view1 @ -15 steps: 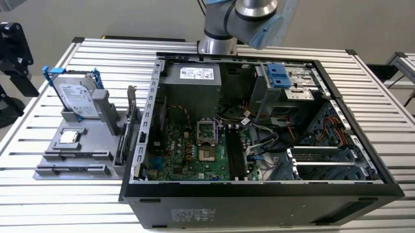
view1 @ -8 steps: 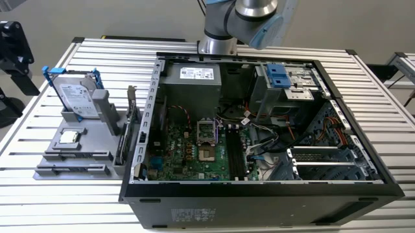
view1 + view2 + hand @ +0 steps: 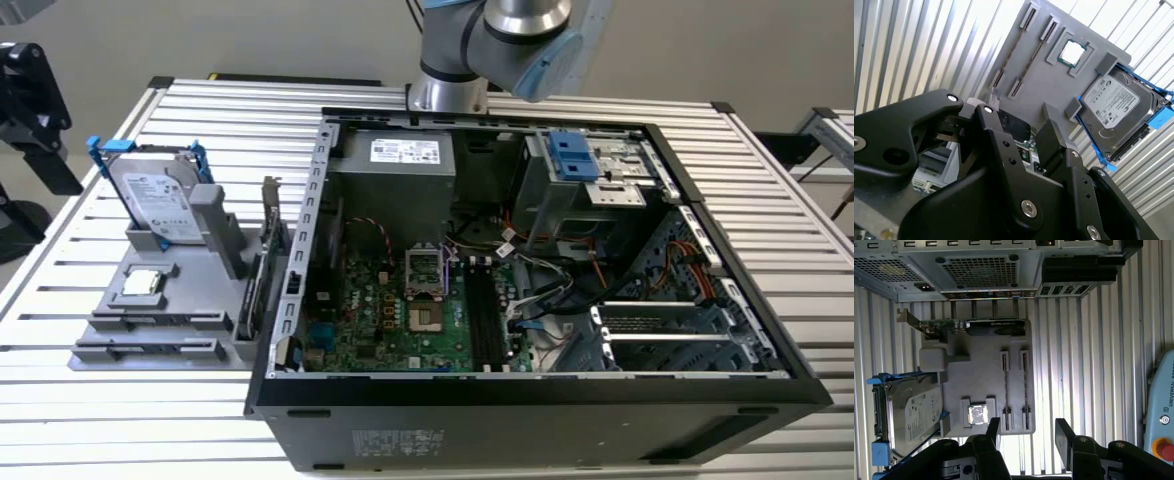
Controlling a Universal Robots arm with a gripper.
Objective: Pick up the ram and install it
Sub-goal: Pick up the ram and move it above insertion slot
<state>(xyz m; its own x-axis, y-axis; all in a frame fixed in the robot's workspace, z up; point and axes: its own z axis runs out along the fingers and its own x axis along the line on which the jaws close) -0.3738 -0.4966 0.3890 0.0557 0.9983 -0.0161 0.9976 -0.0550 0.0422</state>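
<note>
Found the ram (image 3: 1032, 60) standing on edge in a slot of the grey holder (image 3: 979, 375), low on the exterior view's left, beside the open computer case (image 3: 534, 430); not yet lifted, not yet seated. Saw the fingers (image 3: 1064, 432) spread wide with nothing between them, well apart from the stick. Noted the hard drive (image 3: 158, 205) and processor (image 3: 978, 415) parked on the same holder, all on the slatted tabletop (image 3: 787, 250). Judged the job barely begun; pick-up and fitting into the motherboard (image 3: 387, 310) both outstanding.
</note>
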